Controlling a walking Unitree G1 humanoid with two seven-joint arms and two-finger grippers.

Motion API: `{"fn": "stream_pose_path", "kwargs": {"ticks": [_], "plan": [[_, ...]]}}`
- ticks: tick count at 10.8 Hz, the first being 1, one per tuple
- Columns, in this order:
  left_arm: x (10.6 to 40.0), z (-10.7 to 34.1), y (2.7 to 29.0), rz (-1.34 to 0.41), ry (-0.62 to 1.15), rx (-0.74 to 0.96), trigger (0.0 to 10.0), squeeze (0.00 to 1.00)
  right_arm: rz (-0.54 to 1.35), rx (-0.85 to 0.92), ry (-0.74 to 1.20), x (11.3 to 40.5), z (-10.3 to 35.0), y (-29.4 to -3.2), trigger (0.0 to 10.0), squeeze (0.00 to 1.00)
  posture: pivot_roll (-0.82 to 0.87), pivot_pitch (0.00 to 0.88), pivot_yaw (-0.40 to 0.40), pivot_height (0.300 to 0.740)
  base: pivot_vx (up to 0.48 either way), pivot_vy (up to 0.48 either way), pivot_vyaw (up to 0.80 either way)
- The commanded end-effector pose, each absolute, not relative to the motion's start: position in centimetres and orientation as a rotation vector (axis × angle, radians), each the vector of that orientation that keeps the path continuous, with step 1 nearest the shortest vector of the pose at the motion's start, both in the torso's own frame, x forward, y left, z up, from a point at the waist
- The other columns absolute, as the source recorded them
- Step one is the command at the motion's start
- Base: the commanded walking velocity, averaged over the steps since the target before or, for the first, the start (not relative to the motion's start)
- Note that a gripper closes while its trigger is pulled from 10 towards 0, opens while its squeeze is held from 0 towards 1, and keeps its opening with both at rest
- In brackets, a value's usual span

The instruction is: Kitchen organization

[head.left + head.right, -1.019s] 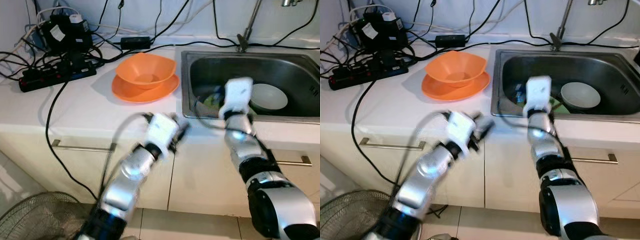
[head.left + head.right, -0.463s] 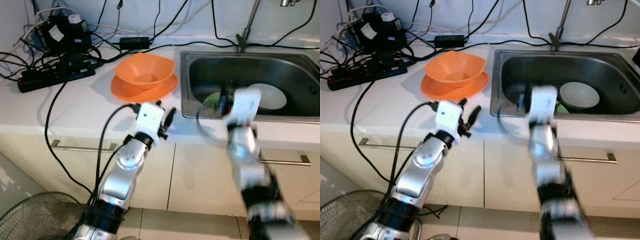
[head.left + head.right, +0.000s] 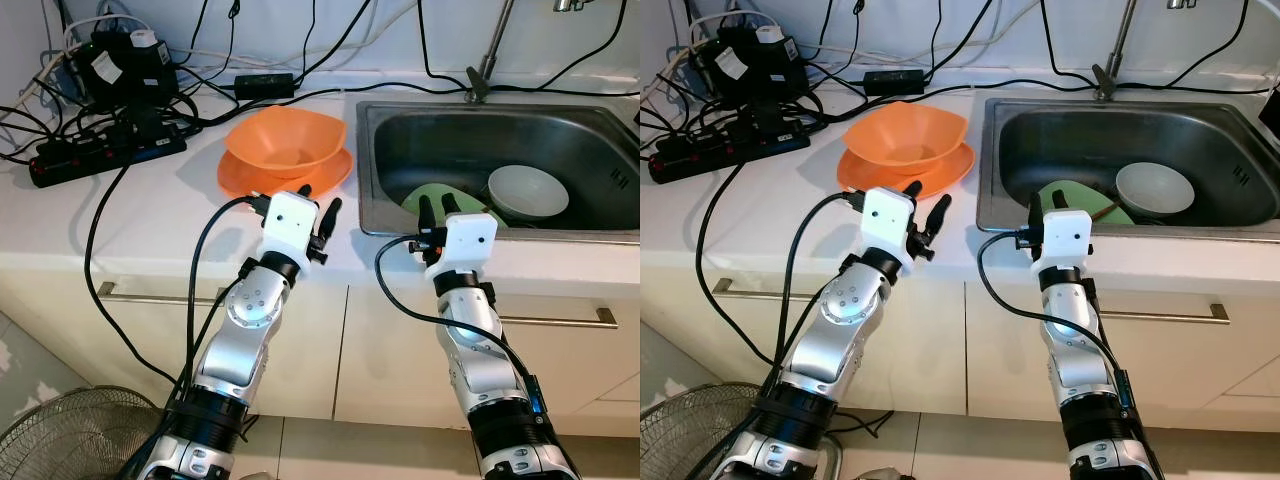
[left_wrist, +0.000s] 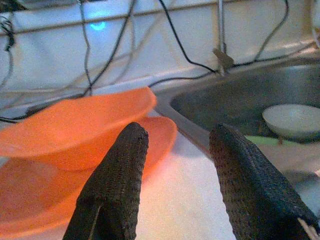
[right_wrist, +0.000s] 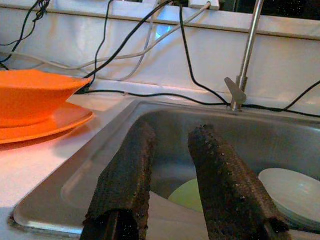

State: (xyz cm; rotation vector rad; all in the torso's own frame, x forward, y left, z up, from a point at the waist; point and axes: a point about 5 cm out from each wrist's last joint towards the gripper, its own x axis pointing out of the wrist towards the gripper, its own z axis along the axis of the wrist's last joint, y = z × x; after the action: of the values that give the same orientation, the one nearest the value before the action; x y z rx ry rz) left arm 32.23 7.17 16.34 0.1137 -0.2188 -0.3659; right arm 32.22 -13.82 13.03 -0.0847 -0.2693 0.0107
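White kitchen desk [image 3: 150, 215] runs along a wall strung with black cables, with a steel sink [image 3: 600, 140] set into it on the robot's right. From the left eye view, an orange bowl [image 3: 287, 143] sits on an orange plate [image 3: 240, 180] near the sink's edge, and a power strip [image 3: 105, 155] with a tangle of plugs lies well apart at the back left. Inside the sink are a white bowl [image 3: 527, 190] and a green plate [image 3: 432, 196] beside it. The left claw [image 3: 318, 212] hovers just short of the orange plate, fingers spread. The right claw [image 3: 437, 208] hangs over the sink's front rim, fingers a narrow gap apart, pointing at the green plate.

The right eye view gives the same layout.

From the left wrist view, both fingers [image 4: 117, 190] frame the orange plate's rim, empty and wide.

From the right wrist view, the fingers [image 5: 127, 175] sit close together, empty, above the sink basin, faucet [image 5: 242, 65] behind.

Risks, as I judge them: the left claw could push the plate and slide the stacked bowl toward the sink, and water near those cables would be dangerous.
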Motion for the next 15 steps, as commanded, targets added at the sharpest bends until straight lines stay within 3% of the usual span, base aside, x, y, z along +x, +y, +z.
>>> {"fn": "stream_pose_path", "kwargs": {"ticks": [1,4,5,10,11,15], "plan": [[32.9,17.7,7.6,-0.326,-0.26,0.093,10.0,0.0,0.018,-0.079,-0.27,32.1,13.2,-13.5,10.0,0.0,0.06,0.0,0.048,0.74,0.0,0.0,0.0],[35.9,21.4,9.6,-0.146,-0.33,0.049,10.0,0.0,0.029,-0.07,-0.263,32.4,13.3,-12.8,10.0,0.0,0.06,0.0,0.054,0.74,0.0,0.0,0.0],[37.4,22.1,10.3,-0.11,-0.291,0.021,10.0,1.0,0.036,-0.067,-0.262,32.5,13.3,-12.5,10.0,0.0,0.04,0.0,0.059,0.74,0.0,0.0,0.0],[40.7,22.2,15.1,0.164,-0.099,-0.367,10.0,1.0,0.053,-0.07,-0.261,32.7,13.4,-12.3,10.0,0.0,0.03,0.0,0.059,0.74,0.0,0.0,0.0],[40.8,21.9,15.4,0.184,-0.078,-0.417,10.0,0.0,0.062,-0.069,-0.263,32.7,13.5,-12.1,10.0,0.0,0.03,0.0,0.055,0.74,0.0,0.0,0.0],[41.2,20.8,14.1,0.054,0.018,-0.463,10.0,0.0,0.079,-0.066,-0.264,32.8,13.5,-11.9,10.0,0.0,0.03,0.0,0.05,0.74,0.0,0.0,0.0]]}}
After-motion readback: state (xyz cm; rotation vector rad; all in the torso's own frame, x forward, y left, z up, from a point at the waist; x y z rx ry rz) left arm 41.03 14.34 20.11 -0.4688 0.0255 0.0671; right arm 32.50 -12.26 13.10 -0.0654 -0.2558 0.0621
